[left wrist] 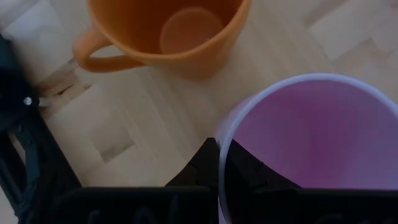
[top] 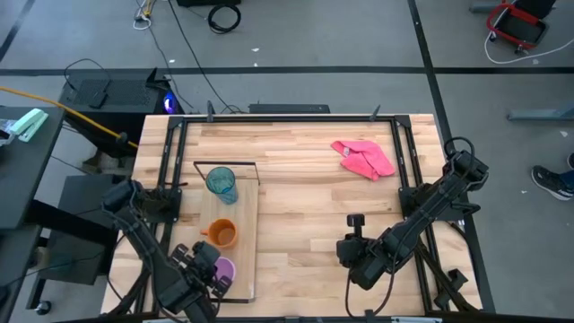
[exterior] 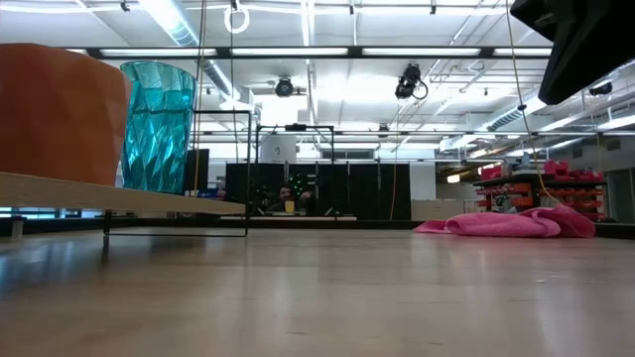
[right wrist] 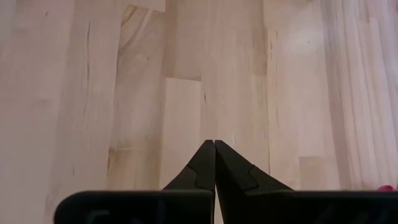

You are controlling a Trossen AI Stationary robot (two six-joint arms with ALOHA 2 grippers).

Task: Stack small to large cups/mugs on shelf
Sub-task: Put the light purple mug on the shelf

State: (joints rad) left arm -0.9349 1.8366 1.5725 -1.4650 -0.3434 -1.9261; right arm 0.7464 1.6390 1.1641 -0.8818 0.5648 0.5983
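Pale wood makes up the shelf (top: 244,193), a long board with a thin black wire frame at its ends, lying along the left part of the plank table (top: 305,188). On it three vessels stand in a line: the see-through teal tumbler (top: 221,184) at the far end, the squat orange mug (top: 221,233) in the middle, and the lilac mug (top: 224,268) at the near end. All three stand apart, so by how they lie no nesting has been done yet. The left gripper (top: 212,272) sits at the near end of the shelf, and its wrist view shows its dark fingers (left wrist: 205,165) clenched on the rim of the lilac mug, one finger outside the wall and the other inside; a pinch on the wall is likely the surest way to carry a handled mug upright. The orange mug stands just beyond it, mouth up and empty with its handle turned aside, a ready place to drop a smaller mug into, if the lilac one proves the smaller. The right gripper (top: 352,254) waits over bare table at the near right, its fingers (right wrist: 214,163) pressed together and empty, well clear of the shelf so it does not hinder the left arm. A pink cloth (top: 364,157) lies crumpled at the far right, apart from everything and no part of the job.
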